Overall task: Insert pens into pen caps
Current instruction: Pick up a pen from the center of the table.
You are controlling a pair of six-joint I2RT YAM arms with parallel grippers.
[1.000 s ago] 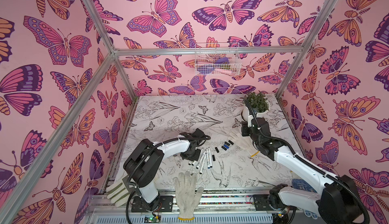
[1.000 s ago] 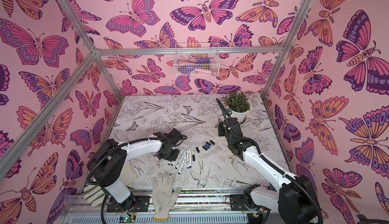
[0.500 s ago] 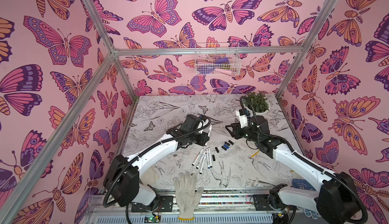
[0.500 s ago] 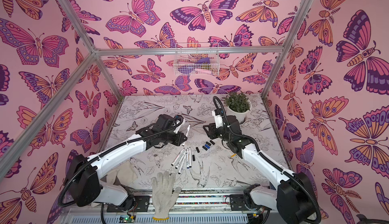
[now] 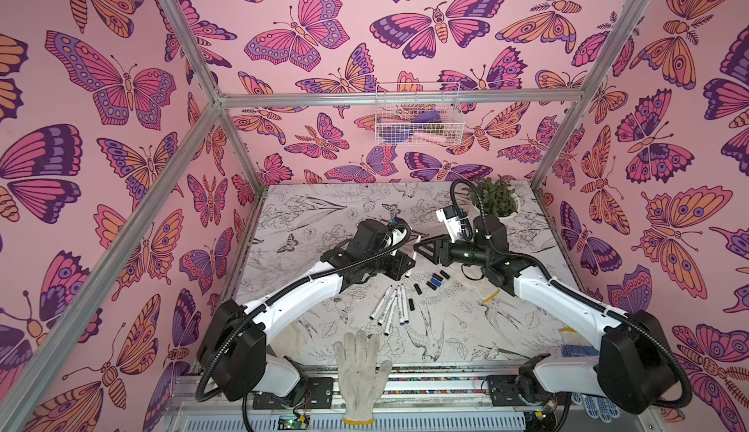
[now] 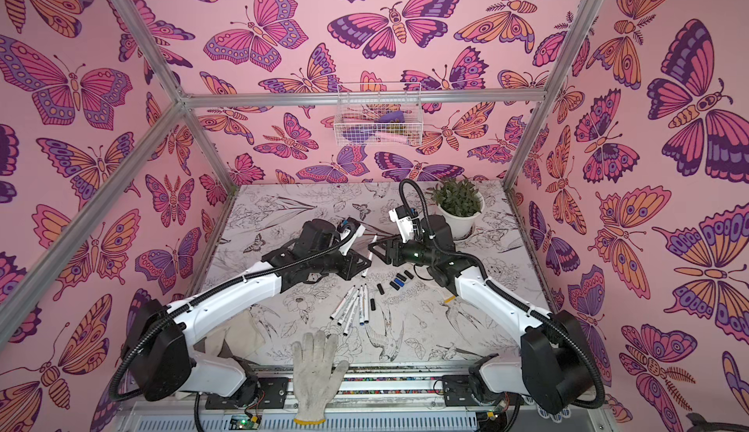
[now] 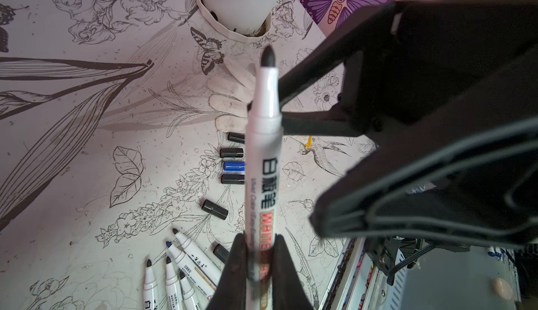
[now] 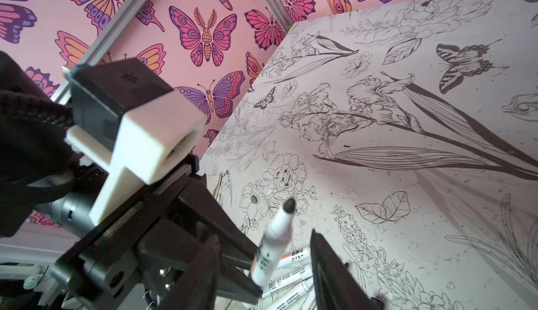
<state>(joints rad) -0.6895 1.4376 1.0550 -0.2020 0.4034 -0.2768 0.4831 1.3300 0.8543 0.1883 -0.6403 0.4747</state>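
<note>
Progress: early, by my reading; none of the pens seems to be capped, and all six are left to do.
Held pen: one pen [image 7: 263, 154] is lifted clear of the surface [image 5: 324, 215], its black tip bare and pointing away from the left gripper.
Loose pens: five pens [image 5: 391, 308] lie fanned together on the surface near the front, tips uncovered.
Pen caps: six pen caps [image 7: 232, 152] lie loose on the surface just beyond the fan, five black and one blue cap [image 7: 233, 166]; none is in a gripper.
Left gripper: the left gripper [image 7: 259, 238] is clamped on the lower barrel of the held pen.
Right gripper: the right gripper [image 8: 265, 235] stands partly parted, empty of any cap, with the pen's tip end between its jaws; I see no contact.
Left arm pose: stretched forward from its base, wrist raised over mid-surface, pen slanting up toward the right gripper.
Right arm pose: elbow bent, forearm reaching inward, gripper level and facing the left one, the two nearly meeting above the caps.
Step in hand: probably a handover or regrip of the pen before a cap is fetched.
</note>
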